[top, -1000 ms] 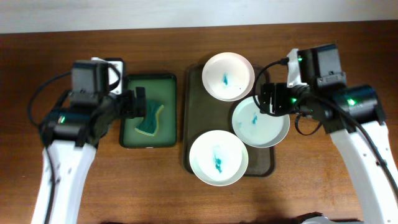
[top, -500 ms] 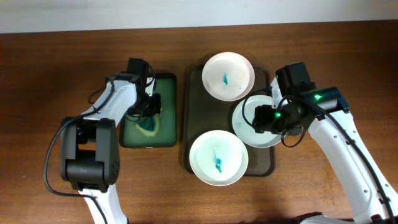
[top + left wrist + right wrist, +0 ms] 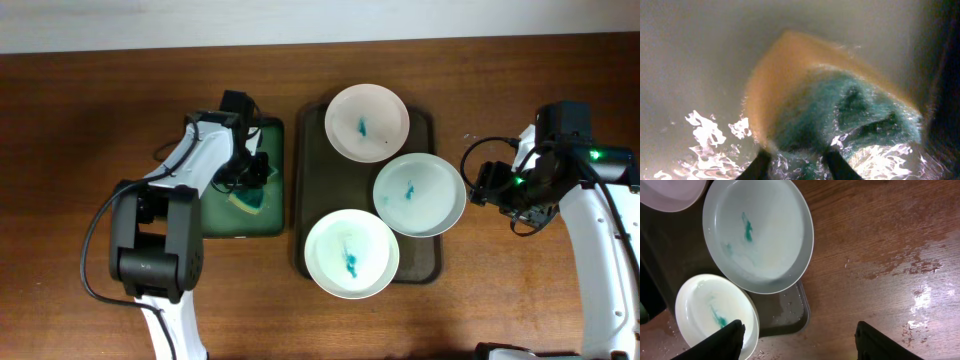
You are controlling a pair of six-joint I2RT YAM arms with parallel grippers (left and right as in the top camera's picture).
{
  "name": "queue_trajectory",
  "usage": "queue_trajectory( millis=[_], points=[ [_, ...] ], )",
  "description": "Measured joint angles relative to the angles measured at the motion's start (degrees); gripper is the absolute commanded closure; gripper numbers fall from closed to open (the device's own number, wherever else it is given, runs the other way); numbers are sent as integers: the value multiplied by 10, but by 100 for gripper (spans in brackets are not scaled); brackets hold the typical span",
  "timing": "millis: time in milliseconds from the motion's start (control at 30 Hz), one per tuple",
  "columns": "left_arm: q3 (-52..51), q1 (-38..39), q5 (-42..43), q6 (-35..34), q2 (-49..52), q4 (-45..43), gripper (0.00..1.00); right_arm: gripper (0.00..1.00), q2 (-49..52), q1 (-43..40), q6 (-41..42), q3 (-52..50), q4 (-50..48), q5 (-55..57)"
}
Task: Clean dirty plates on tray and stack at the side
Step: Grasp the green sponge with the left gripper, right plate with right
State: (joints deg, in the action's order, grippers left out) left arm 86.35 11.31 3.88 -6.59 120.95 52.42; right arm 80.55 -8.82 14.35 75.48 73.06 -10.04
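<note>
Your left fingers [image 3: 759,167] pinch the soggy yellow-green sponge [image 3: 830,105] in the green basin [image 3: 212,222]. Your right fingers [image 3: 722,342] gape open over the wet wooden surface [image 3: 880,255]. Three round, blue-smeared plates [image 3: 419,194] fill the brown tray [image 3: 312,150].

left black two-finger tool [image 3: 248,172]: 10 o'clock, jaws clamped | right black two-finger tool [image 3: 487,186]: 3 o'clock, jaws spread wide

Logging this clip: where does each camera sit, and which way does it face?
Overhead: above the table, straight down on dark tray, green tray; left gripper, right gripper show.
Left wrist: on the left gripper, facing the sponge; fingertips show.
Right wrist: on the right gripper, facing down at the middle plate; fingers show.
Shared: overhead and right wrist both show the middle plate; overhead and left wrist, the sponge.
</note>
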Motion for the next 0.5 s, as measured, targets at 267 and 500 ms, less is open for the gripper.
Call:
queue_trajectory(
  millis=[267, 500],
  points=[
    [192, 13, -6, 23, 7, 192, 42, 27, 2, 0, 0, 0, 0, 0],
    [22, 30, -8, 18, 3, 72, 100, 23, 3, 0, -1, 0, -4, 9]
  ],
)
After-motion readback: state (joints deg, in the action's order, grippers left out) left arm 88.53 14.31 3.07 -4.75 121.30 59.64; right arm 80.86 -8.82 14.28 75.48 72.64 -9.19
